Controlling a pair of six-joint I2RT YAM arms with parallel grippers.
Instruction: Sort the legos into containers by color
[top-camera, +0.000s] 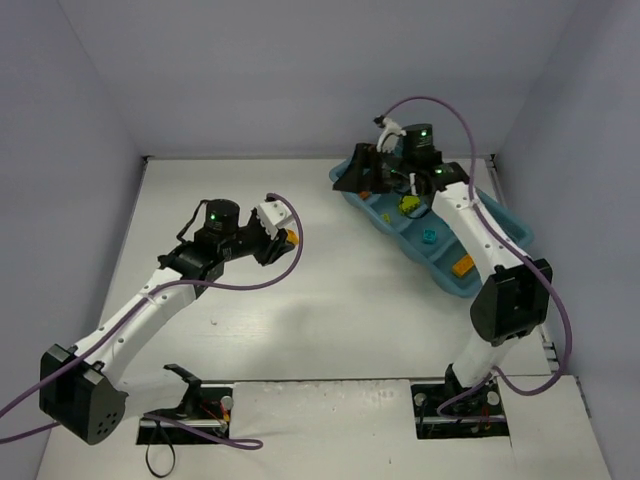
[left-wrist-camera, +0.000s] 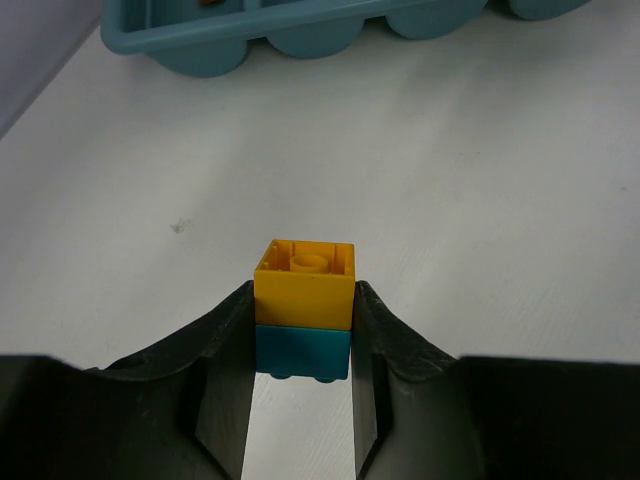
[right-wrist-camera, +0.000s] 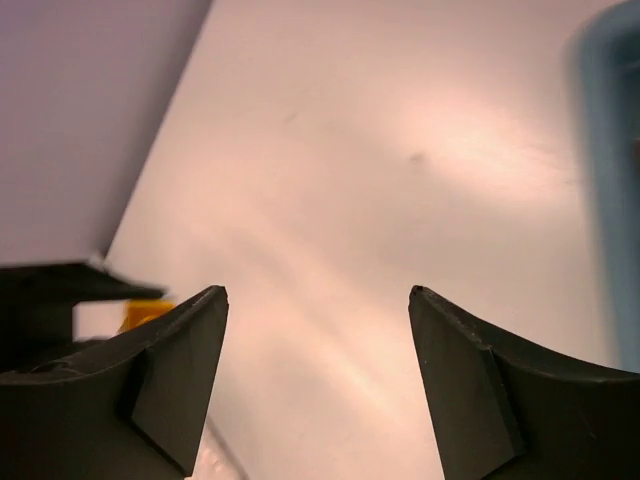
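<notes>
The left claw (left-wrist-camera: 303, 335) pinches a two-colour stack of studded plastic bricks (left-wrist-camera: 303, 300) between its two black fingers (left-wrist-camera: 225, 400). The stack is one yellow-orange brick on one cyan brick, held over the smooth white bench (top-camera: 330, 300), near its middle. The long teal-blue plastic tray with rounded corners (top-camera: 478, 283) lies at the far right corner. Several single bricks show in it, among them a brown-orange brick (top-camera: 367, 193), a lime green brick (top-camera: 408, 205), a cyan brick (top-camera: 428, 237) and a yellow-orange brick (top-camera: 462, 265). The right claw (right-wrist-camera: 318, 300) is spread wide and holds nothing, near the far end of the tray.
</notes>
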